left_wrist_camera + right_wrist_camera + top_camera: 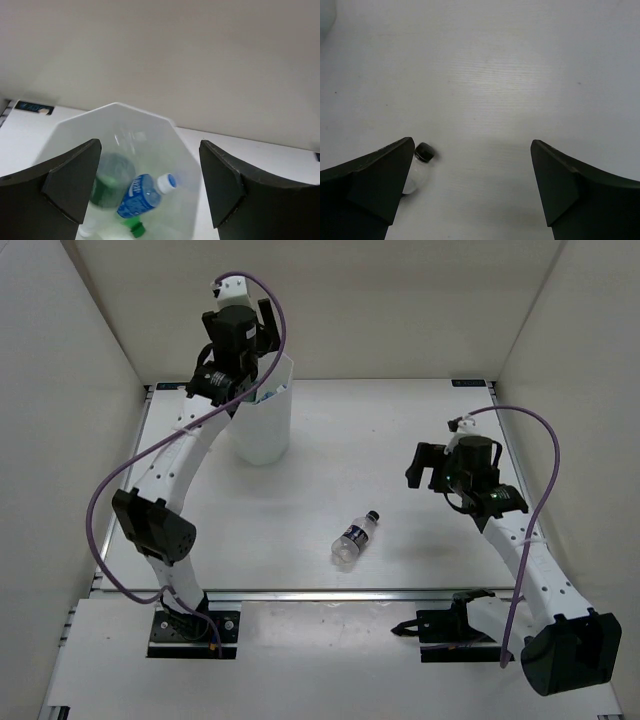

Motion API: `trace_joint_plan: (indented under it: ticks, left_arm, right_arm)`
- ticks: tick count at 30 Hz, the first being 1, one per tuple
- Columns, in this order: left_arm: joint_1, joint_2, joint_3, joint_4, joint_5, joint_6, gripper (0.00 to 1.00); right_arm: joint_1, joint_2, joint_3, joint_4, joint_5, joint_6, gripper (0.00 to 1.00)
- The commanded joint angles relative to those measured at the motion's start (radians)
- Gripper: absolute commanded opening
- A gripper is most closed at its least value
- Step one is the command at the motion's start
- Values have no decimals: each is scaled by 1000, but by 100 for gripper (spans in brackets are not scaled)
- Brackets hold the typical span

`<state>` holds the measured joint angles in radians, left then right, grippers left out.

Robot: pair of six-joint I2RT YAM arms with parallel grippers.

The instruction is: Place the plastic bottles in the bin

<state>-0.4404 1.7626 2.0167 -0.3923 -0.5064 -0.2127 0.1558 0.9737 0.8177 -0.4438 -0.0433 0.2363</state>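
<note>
You have two claws, one bin and one bottle out on the bench.

Your left claw [150, 155] is right over the open top of the bin [117, 106]. Its two fingers are apart and there is nothing between them. Below this claw, down inside the white bin, you can count a green bottle [111, 180] and a clear bottle with a blue label [141, 194] and a white top. The blue one lies tipped over, leaning on the green one. Under them there is a green cap [136, 230] and a white cap [84, 231]. You cannot tell from here if these belong to more bottles, so the count in the bin is at least two.

Your right claw [472, 144] hangs over the bare bench [400, 420], well apart from the bin. Its fingers are wide apart and hold nothing. One clear bottle with a dark label [354, 538] lies on its side on the bench, to the left of this claw and closer to the arm bases. Its dark cap [424, 151] peeks out just beside the claw's left finger.
</note>
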Motion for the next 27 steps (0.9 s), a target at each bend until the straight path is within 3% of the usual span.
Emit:
trace_joint_plan:
  ticks: [1,4,6,12,15,19,21,23,25,27]
  left_arm:
    - [94,4,2,-3,-11,-28,91]
    - [104,12,13,-17,2,-37,99]
    - [92,0,4,-2,-3,-10,99]
    - [31,-37,82,-94,17,-10,99]
    - [-6,-154,-8,-164,71,-28,98]
    - [-40,-429,-403,-229,107,-172,98]
    - [-3,-571,-631,-227,257,-258,99]
    - [34,-694,-864,-256,314,-339,99]
    - [35,-809,-967,-330,301,-365,99]
    - [23,-886,-1076,-399,301,-393,99]
  right_arm:
    - [40,25,77,114,27,-5,100]
    - [13,43,93,134,-42,23,99]
    - [5,63,116,113,-64,18,99]
    - [116,100,167,22,43,6,99]
    - [190,147,210,-53,40,55,99]
    - [338,209,210,-130,92,162,99]
    - [410,238,183,-138,76,230,99]
    - [430,249,147,-132,53,317,97]
    - [452,263,112,-136,20,377,96]
    - [516,281,87,-139,98,429,97]
